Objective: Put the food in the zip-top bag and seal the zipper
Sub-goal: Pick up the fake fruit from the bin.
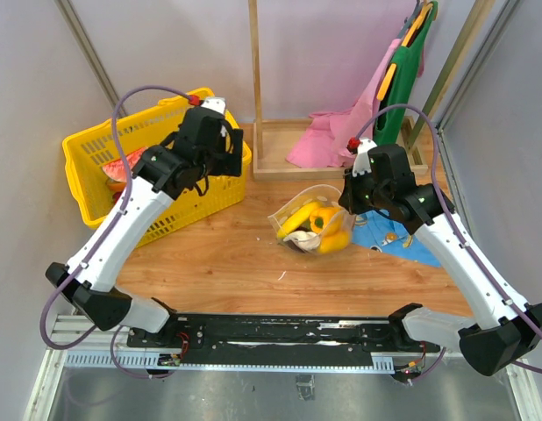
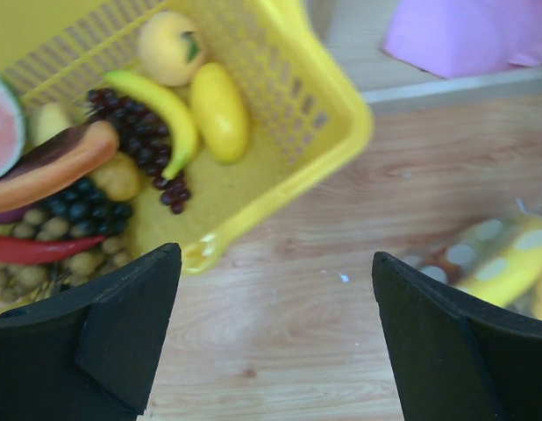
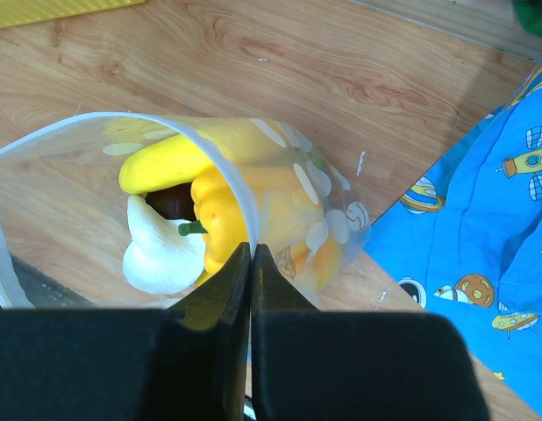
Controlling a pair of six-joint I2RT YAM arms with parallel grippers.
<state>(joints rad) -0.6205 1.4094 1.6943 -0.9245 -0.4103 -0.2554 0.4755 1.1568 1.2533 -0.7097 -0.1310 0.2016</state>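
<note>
The zip-top bag [image 1: 310, 219] lies on the wooden table with its mouth held open. Inside it are a yellow pepper [image 3: 253, 210], a banana [image 3: 157, 162], a dark purple piece [image 3: 170, 200] and a white piece [image 3: 161, 254]. My right gripper [image 3: 251, 250] is shut on the bag's rim, where the white zipper [image 3: 96, 125] runs around the mouth. My left gripper [image 2: 275, 254] is open and empty, hovering over the table by the near corner of the yellow basket [image 2: 332, 114]. More food lies in that basket: a banana [image 2: 161, 105], a yellow oval fruit [image 2: 220, 110] and grapes [image 2: 148, 145].
A blue patterned cloth [image 1: 394, 237] lies under and right of the bag. A pink cloth [image 1: 337, 140] sits on a wooden frame [image 1: 271, 149] at the back, and green clothing [image 1: 402, 79] hangs behind. The basket [image 1: 157, 167] stands at the left.
</note>
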